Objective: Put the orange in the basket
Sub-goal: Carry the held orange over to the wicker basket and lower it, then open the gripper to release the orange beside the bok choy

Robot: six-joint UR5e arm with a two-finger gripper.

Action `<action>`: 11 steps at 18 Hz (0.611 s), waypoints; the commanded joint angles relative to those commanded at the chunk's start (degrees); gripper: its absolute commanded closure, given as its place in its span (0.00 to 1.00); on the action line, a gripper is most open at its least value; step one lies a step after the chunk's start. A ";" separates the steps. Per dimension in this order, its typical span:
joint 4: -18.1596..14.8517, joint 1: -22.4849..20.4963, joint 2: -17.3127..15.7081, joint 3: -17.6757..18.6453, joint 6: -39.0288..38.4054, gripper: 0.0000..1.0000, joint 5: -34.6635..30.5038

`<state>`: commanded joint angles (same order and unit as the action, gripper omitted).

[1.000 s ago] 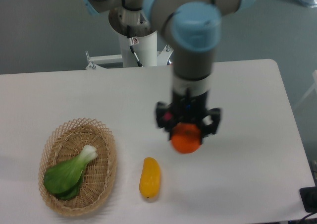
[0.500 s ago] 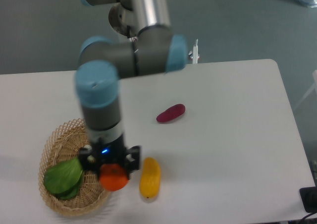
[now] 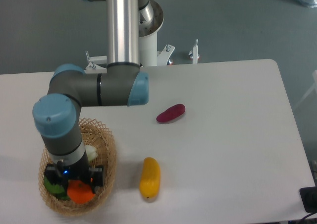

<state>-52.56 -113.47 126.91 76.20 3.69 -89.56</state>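
Orange (image 3: 80, 192): held in the gripper above the basket, at its near end.
Gripper (image 3: 74, 183): pointing straight down into the basket, its 2 fingers closed around the orange; the fruit's lower half shows below the black gripper body.
Basket (image 3: 110, 154): oval wicker one on the left of the table, partly covered by the arm's wrist.
Greens (image 3: 51, 188): a leafy vegetable lying in the basket, a dark green leaf showing left of the orange and a pale stalk end (image 3: 91, 152) showing right of the wrist.
Arm (image 3: 94, 90): grey with blue caps, elbow bent over the table's left side, wrist standing upright above the basket.
Yellow fruit (image 3: 149, 178): long, lying on the table just right of the basket, apart from it.
Purple vegetable (image 3: 171, 113): oblong, on the table near the middle, well away from the basket.
Table (image 3: 237, 135): white top.
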 joint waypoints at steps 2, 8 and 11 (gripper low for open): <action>0.09 0.44 0.71 0.09 0.00 0.39 -0.70; 0.18 0.62 1.59 1.14 0.00 0.39 -0.79; 0.18 0.79 1.59 1.32 0.00 0.38 -0.79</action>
<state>-52.38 -112.68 128.50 77.52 3.69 -90.35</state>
